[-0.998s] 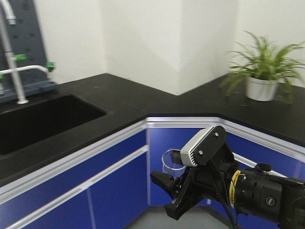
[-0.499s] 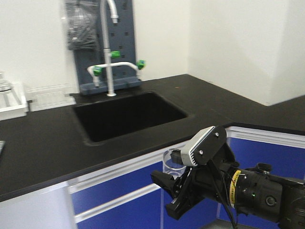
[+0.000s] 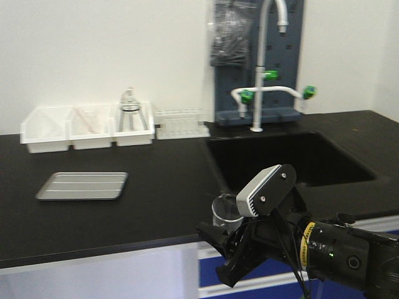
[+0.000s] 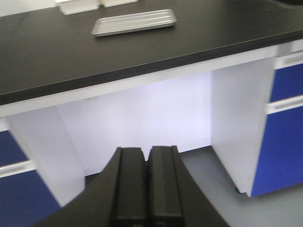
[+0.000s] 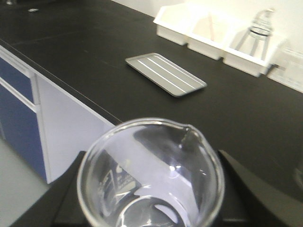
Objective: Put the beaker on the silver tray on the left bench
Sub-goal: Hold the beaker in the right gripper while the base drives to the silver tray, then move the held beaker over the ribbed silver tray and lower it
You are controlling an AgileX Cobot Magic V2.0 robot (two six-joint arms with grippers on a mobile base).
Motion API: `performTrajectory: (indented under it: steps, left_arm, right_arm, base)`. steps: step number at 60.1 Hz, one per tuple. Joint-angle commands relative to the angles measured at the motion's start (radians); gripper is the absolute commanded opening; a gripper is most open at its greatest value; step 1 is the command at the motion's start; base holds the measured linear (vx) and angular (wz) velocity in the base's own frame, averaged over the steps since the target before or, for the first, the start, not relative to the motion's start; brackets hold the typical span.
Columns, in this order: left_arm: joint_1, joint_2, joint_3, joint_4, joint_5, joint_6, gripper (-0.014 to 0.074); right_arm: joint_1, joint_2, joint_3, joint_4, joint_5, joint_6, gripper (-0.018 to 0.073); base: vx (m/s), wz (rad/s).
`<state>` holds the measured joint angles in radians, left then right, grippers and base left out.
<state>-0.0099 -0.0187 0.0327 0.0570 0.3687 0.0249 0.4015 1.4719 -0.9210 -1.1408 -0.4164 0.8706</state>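
The beaker [image 3: 225, 212], clasped upright in my right jaws, hangs short and right of the silver tray [image 3: 82, 185]; left jaws clenched empty.

A plain white wall [image 3: 93, 56] is seen behind, evenly lit. The long bench [image 3: 156, 205] is topped in matte black, and a deep black sink [image 3: 293, 162] is set into it at the right. A tall tap [image 3: 259, 68] with green handles is mounted before a grey pegboard [image 3: 290, 62]. White bins [image 3: 68, 128] are lined against the wall. Below, white panels [image 4: 142, 113] and blue cabinet fronts [image 4: 284, 142] are shown, and grey floor [image 4: 213, 172] is glimpsed.
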Motion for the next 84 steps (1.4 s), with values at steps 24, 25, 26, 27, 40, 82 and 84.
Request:
performTrajectory:
  steps: [24,25,26,27,40,82,84]
  left_arm:
    - [-0.005,-0.007,0.020,-0.003,-0.081,-0.002,0.0001]
    - [-0.005,-0.007,0.020,-0.003,-0.081,-0.002,0.0001]
    - [-0.005,-0.007,0.020,-0.003,-0.081,-0.002,0.0001]
    - [-0.005,-0.007,0.020,-0.003,-0.081,-0.002,0.0001]
    - [-0.005,-0.007,0.020,-0.003,-0.081,-0.002,0.0001]
    - [-0.005,-0.007,0.020,-0.003,-0.081,-0.002,0.0001]
    - [-0.005,-0.007,0.020,-0.003,-0.081,-0.002,0.0001]
  right_arm:
    - [-0.001,-0.040,-0.027,0.026,-0.043,0.003,-0.0011]
    - [-0.001,-0.040,-0.027,0.026,-0.043,0.003,-0.0011]
    - [-0.001,-0.040,-0.027,0.026,-0.043,0.003,-0.0011]
    - [-0.001,-0.040,-0.027,0.026,-0.043,0.003,-0.0011]
    - [-0.001,-0.040,-0.027,0.026,-0.043,0.003,-0.0011]
    - [-0.001,-0.040,-0.027,0.026,-0.043,0.003,-0.0011]
    - [-0.001,-0.040,-0.027,0.026,-0.043,0.003,-0.0011]
  base:
    - [0.18,0.44]
    - [0.21,0.30]
    - [0.21,0.28]
    - [0.22,0.27]
    - [0.25,0.18]
    - [0.26,0.07]
    - [0.18,-0.01]
